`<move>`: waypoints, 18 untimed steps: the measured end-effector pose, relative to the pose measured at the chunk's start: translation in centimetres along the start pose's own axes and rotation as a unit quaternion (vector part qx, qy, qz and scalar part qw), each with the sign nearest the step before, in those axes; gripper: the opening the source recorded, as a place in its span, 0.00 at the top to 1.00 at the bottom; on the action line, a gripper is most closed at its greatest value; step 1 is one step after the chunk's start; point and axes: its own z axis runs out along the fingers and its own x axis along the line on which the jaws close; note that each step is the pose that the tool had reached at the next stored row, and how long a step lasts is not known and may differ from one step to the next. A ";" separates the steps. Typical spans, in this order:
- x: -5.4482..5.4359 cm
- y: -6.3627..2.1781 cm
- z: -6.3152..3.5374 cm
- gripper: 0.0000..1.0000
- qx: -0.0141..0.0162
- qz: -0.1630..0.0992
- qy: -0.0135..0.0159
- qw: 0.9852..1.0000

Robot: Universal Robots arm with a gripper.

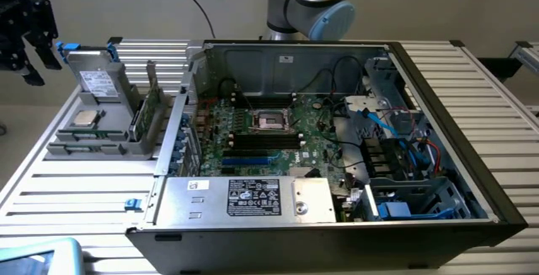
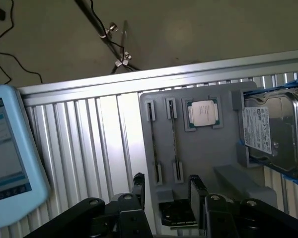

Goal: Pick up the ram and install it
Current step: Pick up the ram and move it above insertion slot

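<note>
The gripper hangs with jaws spread wide and nothing between them above the gray holder, and in the exterior view it sits at the far left, partly cut off by the frame edge. The ram stands on edge in that holder, outside the open computer case, in front of the CPU. From the wrist view it is barely a thin dark line in one slot, hard to make out.
</note>
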 end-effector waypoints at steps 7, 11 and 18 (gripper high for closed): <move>0.0 -0.04 1.26 0.51 0.000 -0.004 0.000 1.000; 0.0 -0.05 1.99 0.51 0.000 -0.010 0.000 1.000; 0.0 -0.08 3.26 0.51 0.000 -0.032 0.001 0.999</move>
